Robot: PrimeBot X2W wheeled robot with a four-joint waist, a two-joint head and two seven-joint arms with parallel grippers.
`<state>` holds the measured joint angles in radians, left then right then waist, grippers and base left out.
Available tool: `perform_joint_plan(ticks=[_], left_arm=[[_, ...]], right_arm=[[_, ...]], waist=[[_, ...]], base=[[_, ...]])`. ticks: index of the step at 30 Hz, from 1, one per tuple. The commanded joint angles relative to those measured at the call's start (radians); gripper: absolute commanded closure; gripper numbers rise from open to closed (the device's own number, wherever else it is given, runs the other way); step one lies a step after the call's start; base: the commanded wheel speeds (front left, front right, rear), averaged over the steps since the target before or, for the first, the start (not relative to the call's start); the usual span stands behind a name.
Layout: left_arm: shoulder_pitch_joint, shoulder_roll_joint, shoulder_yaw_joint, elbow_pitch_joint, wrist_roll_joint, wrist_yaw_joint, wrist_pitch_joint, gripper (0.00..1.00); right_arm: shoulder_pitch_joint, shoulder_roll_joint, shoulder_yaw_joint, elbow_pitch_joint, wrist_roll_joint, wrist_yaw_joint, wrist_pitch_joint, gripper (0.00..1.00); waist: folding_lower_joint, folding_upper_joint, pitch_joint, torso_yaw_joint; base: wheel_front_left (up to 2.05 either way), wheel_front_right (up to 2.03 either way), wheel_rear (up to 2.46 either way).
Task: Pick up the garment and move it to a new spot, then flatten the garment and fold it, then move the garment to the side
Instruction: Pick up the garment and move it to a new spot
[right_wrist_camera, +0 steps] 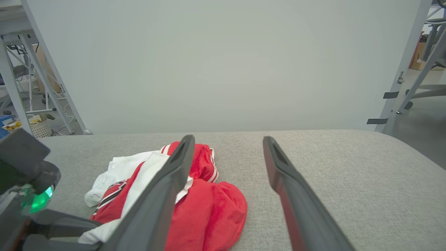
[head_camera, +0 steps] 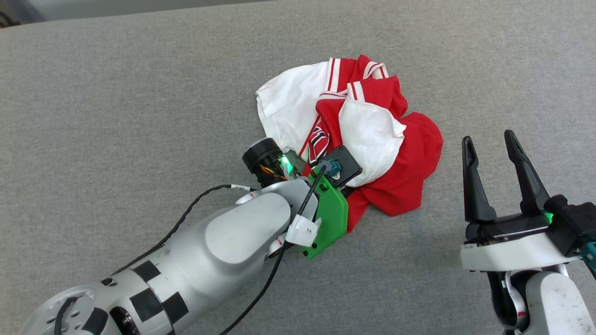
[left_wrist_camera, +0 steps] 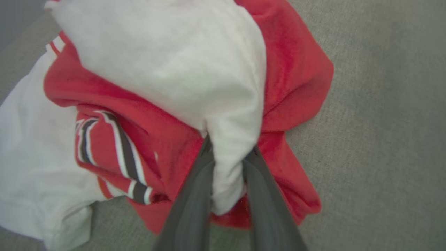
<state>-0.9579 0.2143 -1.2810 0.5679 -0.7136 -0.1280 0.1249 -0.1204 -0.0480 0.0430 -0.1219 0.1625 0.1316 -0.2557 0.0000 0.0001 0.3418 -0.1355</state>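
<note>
Nearest, the right pincer point(head_camera: 489, 137) stands wide and empty as a spare, while the left pincer point(left_wrist_camera: 231, 146) pinches a white fold of the crumpled garment point(head_camera: 409, 153), which lies mid-worktop point(head_camera: 139, 93), probably ready for lifting elsewhere.

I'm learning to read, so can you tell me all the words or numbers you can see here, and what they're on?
Nothing here can be read as a whole word or number.
Print on the garment: black, white-edged strokes, crumpled up, unreadable.
White tag on a black cable: tiny marks, too small to read.
</note>
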Motion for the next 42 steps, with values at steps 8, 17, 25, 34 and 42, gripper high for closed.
perform_joint_plan(ticks=[8,17,25,34,42], left_arm=[[-0.003,-0.048,0.026,0.087,0.019,0.005,-0.236,0.0],[0.054,-0.052,0.142,0.022,0.042,0.125,-0.384,0.0],[0.223,0.055,0.404,-0.214,0.174,0.284,-0.386,0.0],[0.506,0.102,0.723,-0.361,0.323,0.358,-0.387,0.0],[0.735,0.071,0.968,-0.445,0.411,0.33,-0.387,0.0]], right_arm=[[0.027,-0.002,-0.008,0.019,-0.006,-0.001,-0.006,0.0],[0.083,-0.002,-0.032,0.034,-0.015,-0.001,-0.006,0.0],[0.112,-0.002,-0.04,0.038,-0.019,-0.001,-0.006,0.0],[0.147,-0.002,-0.053,0.047,-0.022,-0.001,-0.006,0.0],[0.174,-0.002,-0.068,0.055,-0.004,-0.001,-0.006,0.0]], waist=[[0.0,-0.0001,-0.074,0.014],[0.0,-0.0001,-0.159,0.061],[0.0,-0.0001,-0.203,0.104],[0.0,-0.0001,-0.247,0.143],[0.0,-0.0001,-0.286,0.159]], base=[[0.0,0.0,0.0],[0.0,0.0,0.0],[0.0,0.0,0.0],[0.0,0.0,0.0],[0.0,0.0,0.0]])
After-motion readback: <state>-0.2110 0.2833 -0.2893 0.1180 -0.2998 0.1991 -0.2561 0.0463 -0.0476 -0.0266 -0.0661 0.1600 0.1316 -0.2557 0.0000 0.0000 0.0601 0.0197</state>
